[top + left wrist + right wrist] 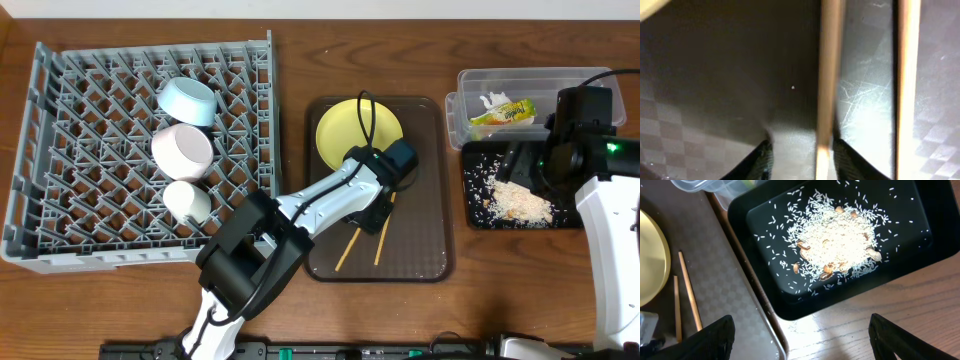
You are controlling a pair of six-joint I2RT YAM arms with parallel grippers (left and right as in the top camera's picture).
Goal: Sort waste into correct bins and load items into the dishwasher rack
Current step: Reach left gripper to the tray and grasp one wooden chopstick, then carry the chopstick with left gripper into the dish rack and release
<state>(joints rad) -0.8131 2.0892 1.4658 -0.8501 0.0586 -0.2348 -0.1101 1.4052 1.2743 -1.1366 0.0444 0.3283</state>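
Observation:
Two thin wooden chopsticks (381,243) lie on the brown tray (425,250) below the round yellow plate (345,125). My left gripper (384,210) is down on the tray, open, its fingers (802,150) either side of one chopstick (830,75); the other chopstick (907,75) lies just to the right. My right gripper (522,165) hangs open and empty (801,330) by the black bin (765,225), which holds rice and crumbs (837,242). The clear bin (455,110) holds the wrapper (505,113) and the paper scrap (494,100). The rack (60,200) holds the blue bowl (188,100), the white bowl (182,150) and the cup (187,201).
The tray's raised rim (747,280) runs close beside the black bin. A few loose rice grains lie on the tray near that rim. Bare wooden table (880,305) shows in front of the black bin. My left arm crosses the gap between rack and tray.

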